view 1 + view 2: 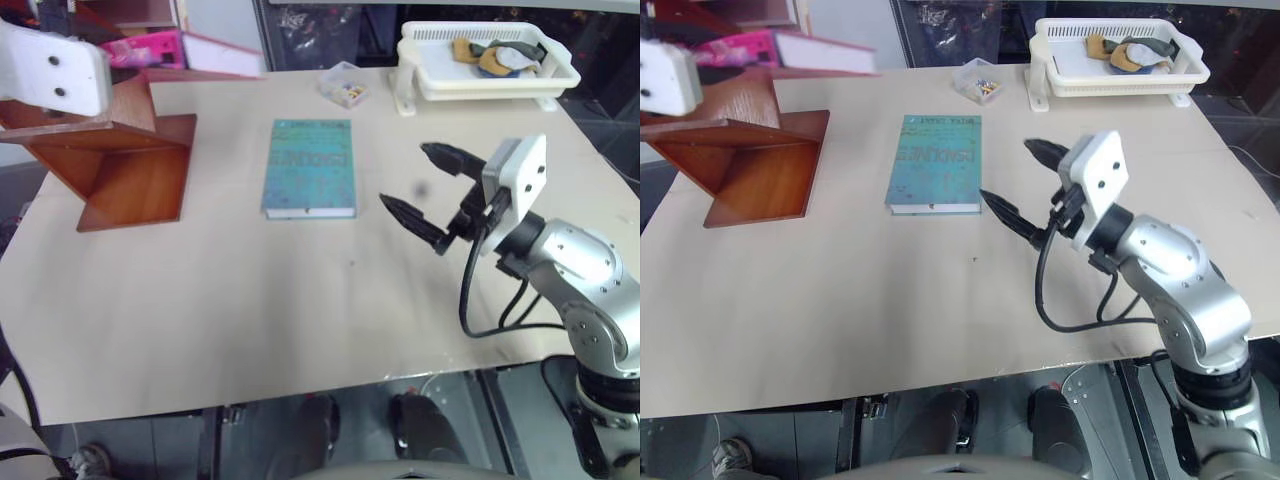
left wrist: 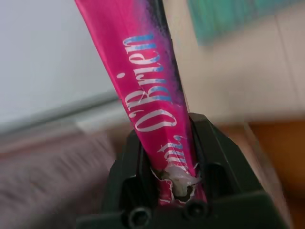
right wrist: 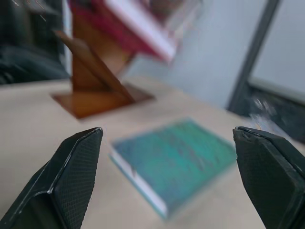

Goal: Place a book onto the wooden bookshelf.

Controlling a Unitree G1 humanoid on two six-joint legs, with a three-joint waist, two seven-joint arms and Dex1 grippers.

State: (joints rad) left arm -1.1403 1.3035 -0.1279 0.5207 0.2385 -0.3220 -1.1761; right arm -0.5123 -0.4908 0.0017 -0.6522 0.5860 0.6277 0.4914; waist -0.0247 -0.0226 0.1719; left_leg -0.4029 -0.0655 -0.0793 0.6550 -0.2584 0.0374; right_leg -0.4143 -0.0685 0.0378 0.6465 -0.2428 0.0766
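magenta-pink book (image 2: 143, 71) sits pinched by its spine in the left gripper (image 2: 178, 157), the two black fingers pressed against either side; white lettering on the spine reads "o'brien", with blue shading on the upper letters. from the head views the book (image 1: 805, 50) is held up in the air at the table's far left, above the reddish-brown wooden bookshelf (image 1: 125, 160) with its slanted zigzag panels, white page edges turned toward the table. whether it touches the boards i cannot tell. a teal-green rectangular book (image 1: 310, 167) lies flat mid-table; its cover print is too faint to read. the right gripper (image 1: 425, 190) hovers near that teal book, fingers spread wide with nothing between them. a white plastic basket tray (image 1: 440, 80) stands at the far right edge.
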